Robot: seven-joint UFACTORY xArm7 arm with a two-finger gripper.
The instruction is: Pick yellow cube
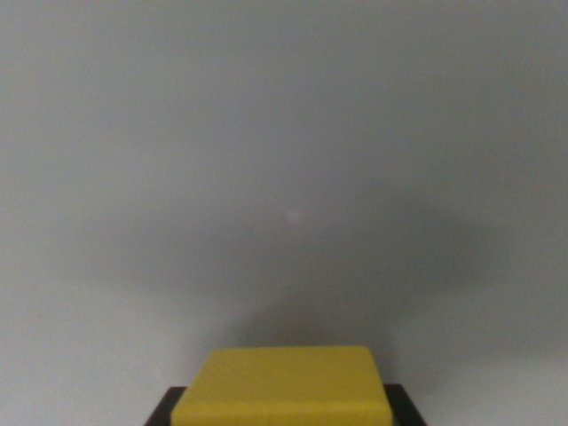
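At the wrist view's bottom edge, the yellow cube is flanked by dark gripper parts, apparently for lifting; jaw closure cannot be told.

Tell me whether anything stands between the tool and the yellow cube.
Nothing visible does. The yellow cube sits at the bottom edge of the wrist view, with dark parts on either side of it; only bare grey surface lies beyond.

Dim, even light; soft overall blur. A broad diffuse shadow darkens the grey bench at centre, with one faint pale glint; the yellow cube is evenly lit.
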